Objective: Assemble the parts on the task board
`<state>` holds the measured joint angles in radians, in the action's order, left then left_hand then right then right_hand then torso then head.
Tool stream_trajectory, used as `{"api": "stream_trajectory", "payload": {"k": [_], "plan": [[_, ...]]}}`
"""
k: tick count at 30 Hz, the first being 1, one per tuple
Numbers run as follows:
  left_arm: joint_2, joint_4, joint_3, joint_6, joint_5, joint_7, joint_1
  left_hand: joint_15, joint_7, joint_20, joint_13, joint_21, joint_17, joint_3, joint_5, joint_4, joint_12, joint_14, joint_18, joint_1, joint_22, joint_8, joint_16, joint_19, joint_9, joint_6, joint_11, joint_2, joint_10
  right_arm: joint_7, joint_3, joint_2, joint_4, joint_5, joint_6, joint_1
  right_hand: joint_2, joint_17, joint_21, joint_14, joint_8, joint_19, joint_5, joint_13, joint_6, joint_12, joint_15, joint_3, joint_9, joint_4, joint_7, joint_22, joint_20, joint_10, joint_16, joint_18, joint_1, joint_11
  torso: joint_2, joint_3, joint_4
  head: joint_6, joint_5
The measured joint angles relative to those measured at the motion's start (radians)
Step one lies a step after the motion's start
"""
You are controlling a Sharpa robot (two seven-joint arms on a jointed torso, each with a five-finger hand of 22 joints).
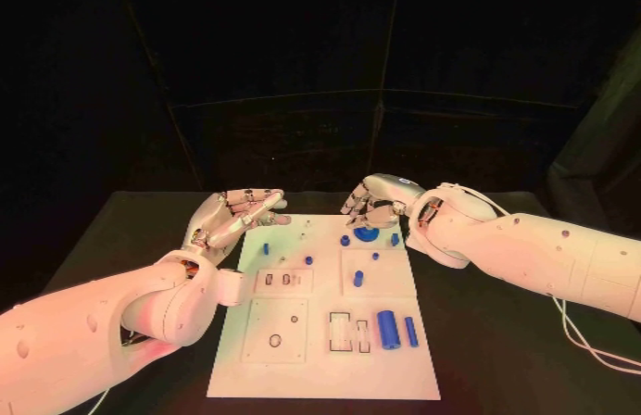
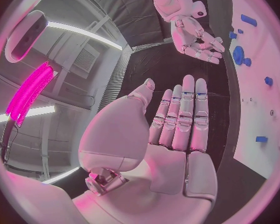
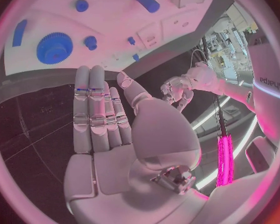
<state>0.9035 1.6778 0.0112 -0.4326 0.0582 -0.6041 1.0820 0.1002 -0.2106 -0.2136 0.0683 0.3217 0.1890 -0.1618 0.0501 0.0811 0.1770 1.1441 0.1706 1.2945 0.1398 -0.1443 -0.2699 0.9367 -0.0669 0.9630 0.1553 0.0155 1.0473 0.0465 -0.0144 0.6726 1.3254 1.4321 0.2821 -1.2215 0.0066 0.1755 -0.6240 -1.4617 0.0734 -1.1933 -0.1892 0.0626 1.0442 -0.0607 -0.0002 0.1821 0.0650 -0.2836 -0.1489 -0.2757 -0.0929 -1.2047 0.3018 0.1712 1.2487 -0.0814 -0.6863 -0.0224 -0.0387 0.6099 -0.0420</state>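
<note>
We see the white task board (image 1: 325, 378) lying in the middle of the black table (image 1: 495, 341), its long side running away from the robot; on it sit the small blue parts. A blue gear (image 1: 366, 234) lies near the far edge of the board, with a small blue knob (image 1: 345, 240) just beside it and a short blue peg (image 1: 395, 239) on its other side; a slim blue pin (image 1: 358, 279) stands nearer the middle, and a thick blue cylinder (image 1: 387, 330) with a thinner blue rod (image 1: 410, 332) beside it lies toward the near end, next to two rectangular slots (image 1: 350, 333); a small blue piece (image 1: 266, 248) sits near the board's left edge.

The left hand (image 1: 245, 213) hovers at the far left corner of the board, palm sideways; in its wrist view its fingers (image 2: 184, 119) lie straight and side by side, the thumb apart, holding nothing. The right hand (image 1: 377, 202) hangs over the far edge of the board, just above the gear; in the head view its fingers bend downward toward the gear, yet we cannot tell whether they touch it; in its wrist view the fingers (image 3: 93, 109) stretch out straight with nothing in them, and the gear (image 3: 55, 48) lies apart beyond the fingertips.
</note>
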Motion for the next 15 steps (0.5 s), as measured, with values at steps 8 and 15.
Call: {"api": "stream_trajectory", "payload": {"k": [8, 15], "plan": [[-0.004, 0.003, 0.000, 0.022, 0.007, 0.018, 0.000, 0.000, -0.004, 0.000, 0.000, -0.006, 0.002, 0.000, 0.000, 0.000, -0.004, 0.000, 0.000, -0.004, -0.002, 0.004, 0.007, 0.000, 0.001, 0.004, 0.000, -0.004, 0.000, -0.082, 0.000, -0.027, -0.009, 0.186, -0.083, -0.003, -0.016, 0.071, -0.079, -0.003, -0.005, -0.017, 0.015, 0.000, -0.020, 0.000, -0.003, 0.005, 0.000, 0.005, 0.008, -0.044, 0.007, 0.049, 0.107, 0.000, -0.016, 0.004, -0.023, -0.0063, -0.0076, -0.002, -0.005], [-0.009, -0.003, 0.000, 0.035, 0.010, 0.027, 0.000, 0.000, -0.006, -0.003, -0.001, -0.012, 0.008, 0.000, 0.000, -0.008, -0.015, 0.000, 0.000, -0.004, -0.006, 0.017, 0.015, 0.003, 0.002, 0.001, 0.000, -0.004, 0.000, -0.120, 0.001, -0.039, -0.006, 0.261, -0.142, -0.004, -0.016, 0.120, -0.132, -0.003, -0.005, -0.017, 0.015, 0.001, -0.027, -0.004, -0.003, 0.009, 0.000, 0.009, 0.009, -0.075, 0.007, 0.058, 0.180, 0.000, -0.016, 0.001, -0.036, -0.0102, -0.0155, -0.002, -0.013]]}}
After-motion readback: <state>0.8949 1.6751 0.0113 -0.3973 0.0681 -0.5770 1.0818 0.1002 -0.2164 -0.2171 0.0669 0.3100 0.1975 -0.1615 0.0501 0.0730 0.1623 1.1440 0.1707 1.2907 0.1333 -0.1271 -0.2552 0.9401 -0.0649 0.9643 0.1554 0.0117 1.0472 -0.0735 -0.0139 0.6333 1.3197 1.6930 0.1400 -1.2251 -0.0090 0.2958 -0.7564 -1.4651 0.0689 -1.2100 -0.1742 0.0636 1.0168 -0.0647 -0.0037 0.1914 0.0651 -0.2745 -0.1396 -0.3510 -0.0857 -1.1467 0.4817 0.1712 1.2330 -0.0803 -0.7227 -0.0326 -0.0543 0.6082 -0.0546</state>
